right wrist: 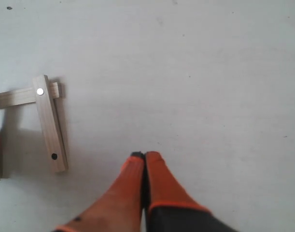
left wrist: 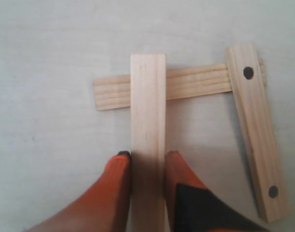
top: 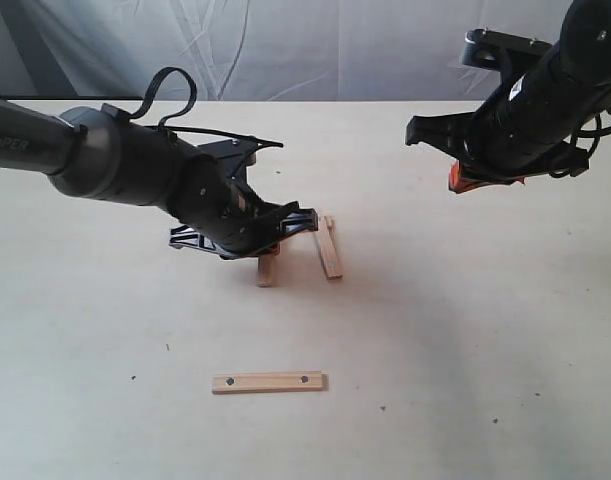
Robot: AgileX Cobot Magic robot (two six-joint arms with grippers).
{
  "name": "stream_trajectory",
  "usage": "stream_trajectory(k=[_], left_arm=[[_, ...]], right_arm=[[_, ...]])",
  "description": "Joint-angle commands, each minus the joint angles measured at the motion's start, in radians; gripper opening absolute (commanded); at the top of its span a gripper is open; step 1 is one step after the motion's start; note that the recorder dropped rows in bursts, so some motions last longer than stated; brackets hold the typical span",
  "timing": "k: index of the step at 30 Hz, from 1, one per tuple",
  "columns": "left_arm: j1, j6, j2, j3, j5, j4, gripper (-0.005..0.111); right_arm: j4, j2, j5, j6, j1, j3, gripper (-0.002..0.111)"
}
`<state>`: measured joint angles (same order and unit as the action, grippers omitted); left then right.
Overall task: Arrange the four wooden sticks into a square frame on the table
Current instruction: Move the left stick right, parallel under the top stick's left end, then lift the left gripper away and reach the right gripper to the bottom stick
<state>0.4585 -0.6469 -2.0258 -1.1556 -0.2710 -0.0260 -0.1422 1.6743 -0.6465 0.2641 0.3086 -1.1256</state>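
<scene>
I have three of the pale, flat wooden strips grouped near the middle of the cream tabletop (top: 485, 350). The plain strip (left wrist: 148, 106) is clamped between the orange fingers (left wrist: 119, 174) of the left gripper (left wrist: 147, 155), and its far end crosses over the grained cross strip (left wrist: 198, 81). At the cross strip's other end the two-hole strip (left wrist: 256, 135) lies on top, with one dark hole right over the overlap. It runs roughly alongside the plain strip, slightly splayed. Together they make three sides of a square, and the side nearest the left gripper is open.

The fourth strip (top: 268, 381), also with a hole near each end, lies flat and alone on the tabletop. It is well apart from the group, toward the front of the exterior view.

The right gripper (right wrist: 145, 157) hangs over bare tabletop off to the right, its orange fingertips pressed together with nothing between them.
</scene>
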Motion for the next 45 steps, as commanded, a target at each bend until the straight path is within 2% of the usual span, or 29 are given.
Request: stream_trajectory(k=[1, 5, 12, 16, 21, 24, 27, 29, 34, 38, 41, 43, 45], left_arm=[[0.002, -0.007, 0.002, 0.0, 0.014, -0.02, 0.001], [0.002, -0.007, 0.002, 0.0, 0.012, -0.02, 0.01], [0.002, -0.007, 0.002, 0.0, 0.005, -0.039, 0.037], [0.002, -0.007, 0.002, 0.0, 0.001, -0.039, 0.041], [-0.016, -0.004, 0.07, 0.0, -0.085, -0.112, 0.04], [-0.07, -0.004, 0.153, 0.0, -0.182, -0.242, 0.035], [-0.15, 0.004, 0.238, 0.0, -0.299, -0.355, 0.018], [-0.198, 0.063, 0.286, 0.0, -0.347, -0.371, 0.002], [-0.248, 0.299, 0.345, 0.0, -0.382, -0.224, 0.0], [-0.248, 0.52, 0.356, 0.0, -0.416, -0.045, 0.0], [-0.248, 0.647, 0.356, 0.0, -0.448, 0.056, 0.0], [-0.248, 0.699, 0.356, 0.0, -0.478, 0.088, 0.0], [-0.262, 0.732, 0.356, 0.0, -0.498, 0.102, 0.0]], right_arm=[[0.004, -0.001, 0.009, -0.004, -0.006, 0.004, 0.0], [0.004, -0.001, 0.009, -0.004, -0.006, 0.004, 0.0], [0.004, -0.001, 0.009, -0.004, -0.006, 0.004, 0.0], [0.004, -0.001, 0.009, -0.004, -0.006, 0.004, 0.0], [0.007, -0.003, 0.002, -0.017, -0.006, 0.004, 0.0], [-0.001, -0.005, -0.034, -0.063, -0.001, 0.004, 0.0], [-0.034, -0.003, -0.119, -0.16, 0.046, 0.004, 0.0], [-0.07, 0.006, -0.151, -0.249, 0.11, 0.006, 0.0], [-0.163, 0.045, -0.137, -0.508, 0.294, 0.006, 0.0], [-0.23, 0.097, -0.105, -0.669, 0.427, 0.006, 0.0], [-0.231, 0.133, -0.065, -0.717, 0.513, 0.006, 0.0], [-0.226, 0.153, -0.047, -0.741, 0.557, 0.006, 0.002], [-0.212, 0.171, -0.019, -0.741, 0.589, 0.006, 0.011]])
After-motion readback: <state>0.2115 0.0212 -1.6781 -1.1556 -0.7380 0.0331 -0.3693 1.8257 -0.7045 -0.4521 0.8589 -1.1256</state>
